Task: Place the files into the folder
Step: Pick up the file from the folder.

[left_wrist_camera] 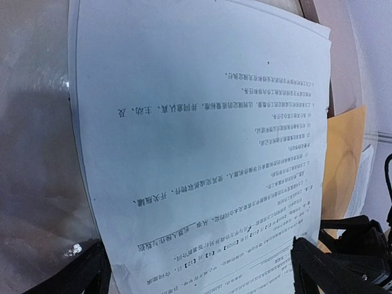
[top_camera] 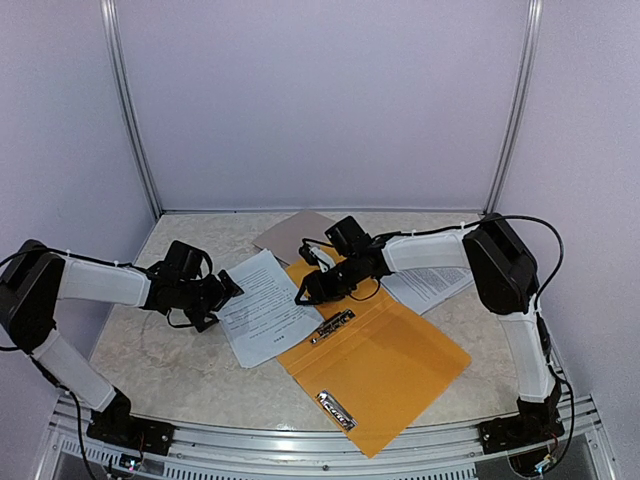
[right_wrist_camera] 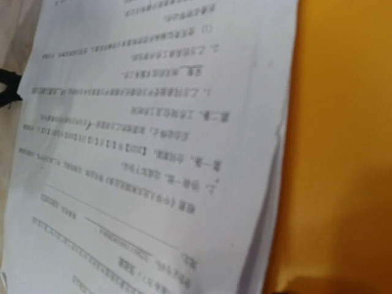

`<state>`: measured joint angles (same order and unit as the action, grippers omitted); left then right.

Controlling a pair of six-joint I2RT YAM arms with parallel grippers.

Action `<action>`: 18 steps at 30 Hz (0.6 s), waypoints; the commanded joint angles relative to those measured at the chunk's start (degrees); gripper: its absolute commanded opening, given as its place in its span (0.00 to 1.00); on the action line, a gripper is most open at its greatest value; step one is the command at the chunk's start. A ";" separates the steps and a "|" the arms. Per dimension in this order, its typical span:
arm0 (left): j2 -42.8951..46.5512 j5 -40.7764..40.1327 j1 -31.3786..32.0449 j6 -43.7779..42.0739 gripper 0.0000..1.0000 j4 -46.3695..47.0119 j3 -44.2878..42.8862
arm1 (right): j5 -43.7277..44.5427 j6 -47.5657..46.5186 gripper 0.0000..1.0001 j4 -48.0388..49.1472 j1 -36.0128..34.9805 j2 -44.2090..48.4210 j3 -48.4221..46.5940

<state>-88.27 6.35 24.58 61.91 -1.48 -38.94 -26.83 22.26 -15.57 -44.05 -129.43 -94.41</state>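
Note:
The files (top_camera: 262, 305) are white printed sheets lying on the table, their right edge over the open orange folder (top_camera: 385, 360). They fill the left wrist view (left_wrist_camera: 202, 135) and the right wrist view (right_wrist_camera: 153, 147), where the folder (right_wrist_camera: 343, 153) is orange on the right. My left gripper (top_camera: 228, 288) is at the sheets' left edge, open, with its fingers (left_wrist_camera: 334, 263) wide apart on either side of the paper (left_wrist_camera: 205, 275). My right gripper (top_camera: 303, 292) is low at the sheets' right edge. Its jaws are hidden in its own view.
A grey-brown clipboard (top_camera: 295, 232) lies at the back, partly under the folder. Another printed sheet (top_camera: 432, 282) lies under the right arm. Two metal clips (top_camera: 332, 326) sit on the folder's inner face. Enclosure walls stand close on three sides.

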 commanded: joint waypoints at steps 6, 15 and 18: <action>-3.20 -1.96 0.82 1.20 0.99 -6.89 2.59 | -3.24 3.76 0.49 2.15 0.37 -1.23 3.08; -3.20 -2.23 0.91 0.93 0.99 -6.70 2.90 | -9.21 8.81 0.47 8.52 0.33 -2.38 5.04; -3.31 -2.28 0.91 0.93 0.99 -6.58 2.99 | -10.35 10.33 0.46 10.53 0.32 -2.63 5.43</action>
<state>-88.29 5.02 25.15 62.59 -1.32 -38.94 -34.44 29.58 -7.46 -44.05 -129.78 -90.32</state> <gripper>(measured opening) 0.987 0.468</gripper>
